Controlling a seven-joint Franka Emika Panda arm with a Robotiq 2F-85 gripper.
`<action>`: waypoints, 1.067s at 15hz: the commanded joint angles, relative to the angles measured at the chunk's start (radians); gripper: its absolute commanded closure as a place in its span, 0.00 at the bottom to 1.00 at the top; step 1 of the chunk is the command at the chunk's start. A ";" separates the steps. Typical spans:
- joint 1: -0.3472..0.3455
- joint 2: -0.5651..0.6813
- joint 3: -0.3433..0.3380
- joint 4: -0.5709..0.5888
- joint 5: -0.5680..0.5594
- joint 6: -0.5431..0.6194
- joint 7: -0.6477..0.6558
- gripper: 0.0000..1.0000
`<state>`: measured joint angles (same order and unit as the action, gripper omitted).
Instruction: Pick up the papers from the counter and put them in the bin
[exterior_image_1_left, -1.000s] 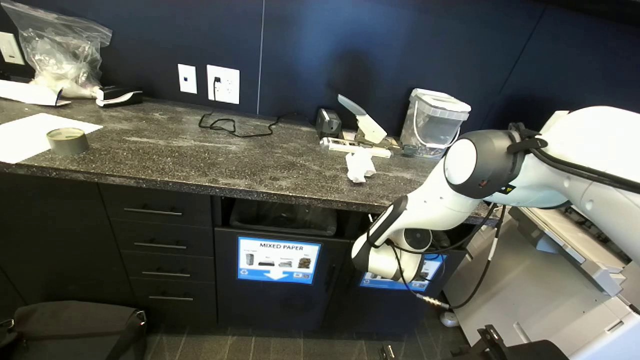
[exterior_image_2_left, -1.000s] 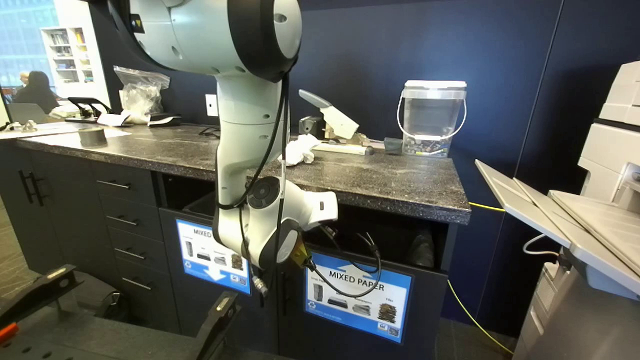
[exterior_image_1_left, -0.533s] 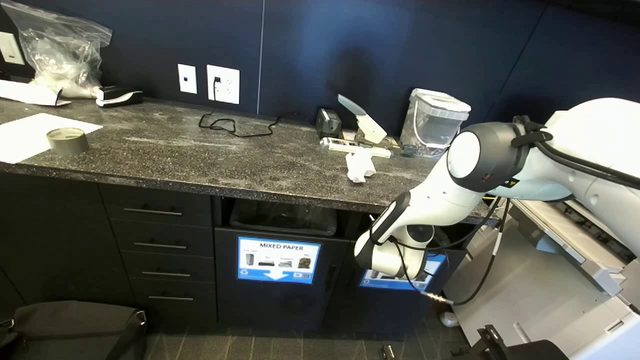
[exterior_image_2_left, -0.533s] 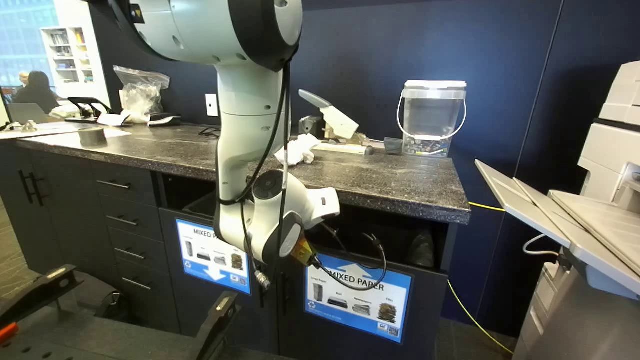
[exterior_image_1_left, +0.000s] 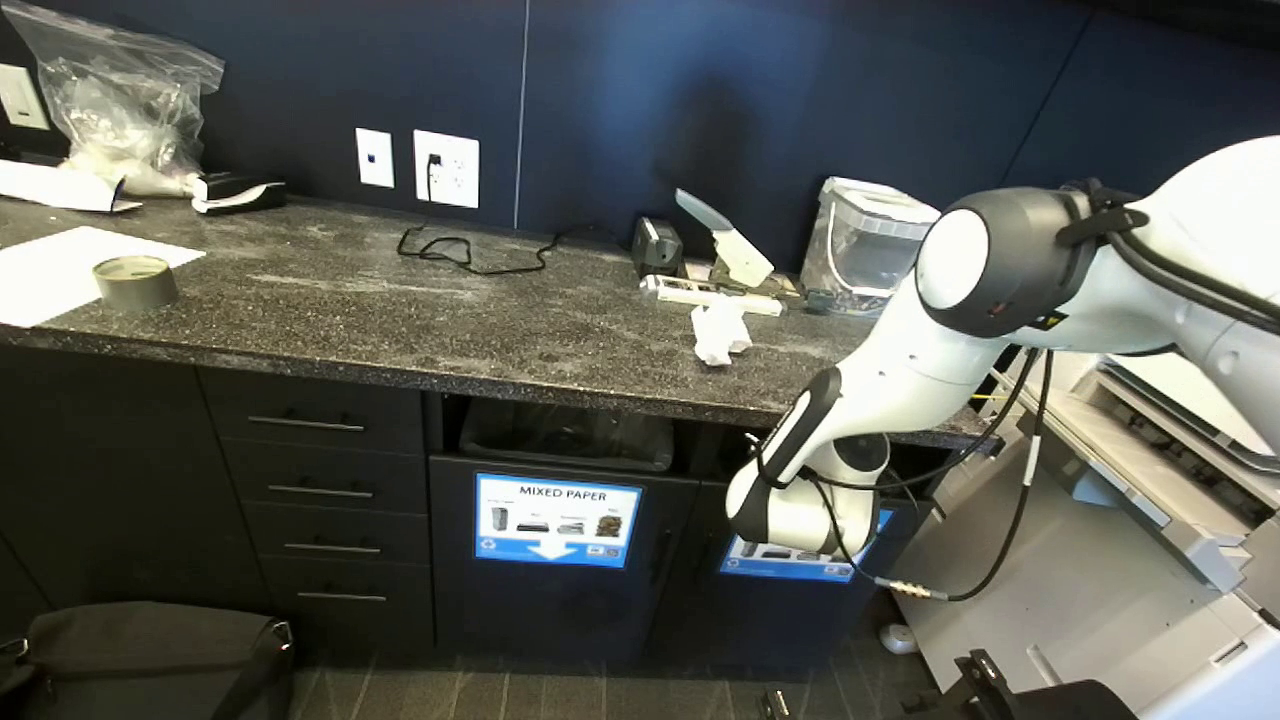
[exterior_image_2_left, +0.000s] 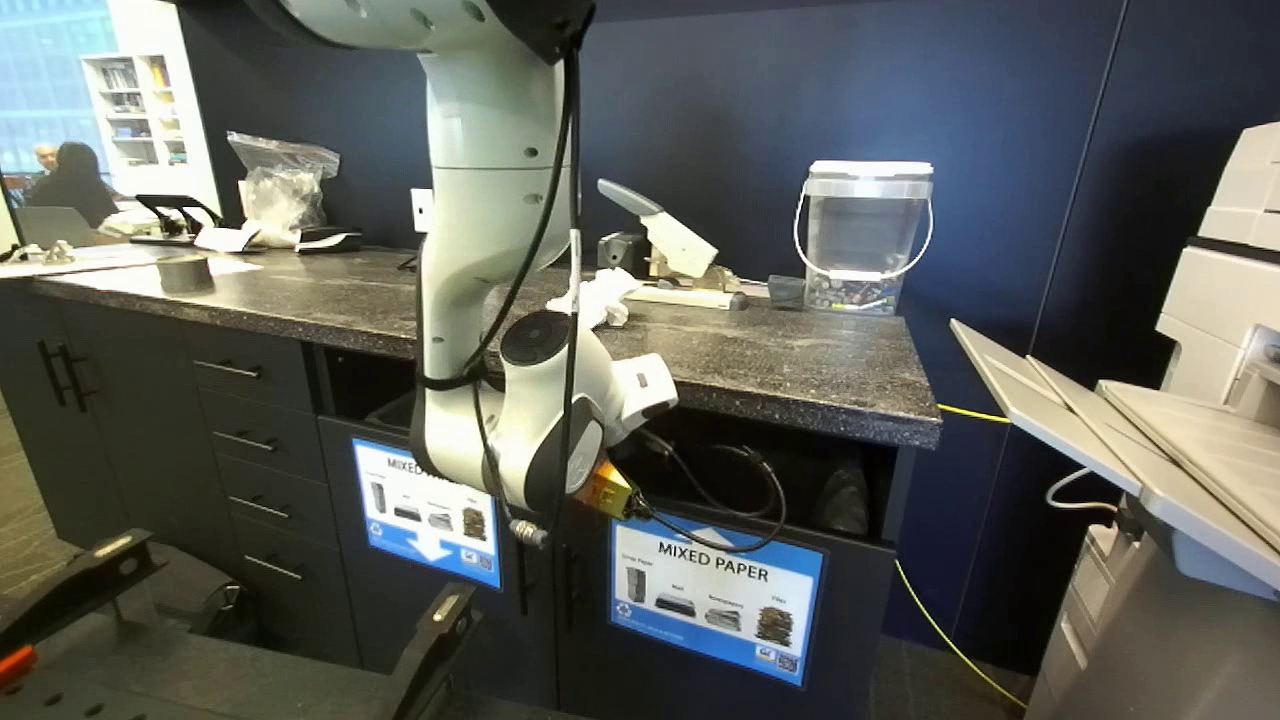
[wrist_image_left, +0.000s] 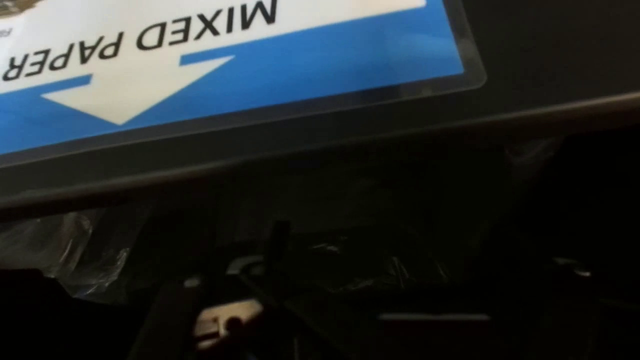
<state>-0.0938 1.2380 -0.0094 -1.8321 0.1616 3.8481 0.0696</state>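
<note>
Here's the white jointed robot arm (exterior_image_2_left: 480, 220), bent low, its far end right at the slot (exterior_image_2_left: 805, 455) of the bin (exterior_image_2_left: 855, 600), a dark built-in cabinet compartment wearing a blue-and-white MIXED PAPER sign (exterior_image_2_left: 716, 595). The wrist view catches that sign upside down, with crinkled clear plastic (wrist_image_left: 85, 250) in the gloom beyond. And the gripper (wrist_image_left: 310, 305)? Just dim shapes low in that view (far too murky in there), so I can't tell whether it's clenched, released or grasping anything! Meanwhile, in both exterior views, crumpled white paper (exterior_image_1_left: 718, 332) lies up on the long dark grey speckled stone worktop (exterior_image_1_left: 540, 330), just beside a beige lever tool with a grey handle (exterior_image_1_left: 745, 260), well apart from a round grey tape roll (exterior_image_1_left: 136, 287).
</note>
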 joint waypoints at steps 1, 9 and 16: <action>-0.009 -0.172 -0.004 -0.211 -0.105 -0.095 -0.026 0.00; 0.008 -0.537 -0.039 -0.478 -0.175 -0.447 -0.100 0.00; 0.015 -0.830 -0.006 -0.433 -0.194 -0.848 -0.129 0.00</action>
<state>-0.0832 0.5259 -0.0307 -2.2704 -0.0273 3.1205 -0.0499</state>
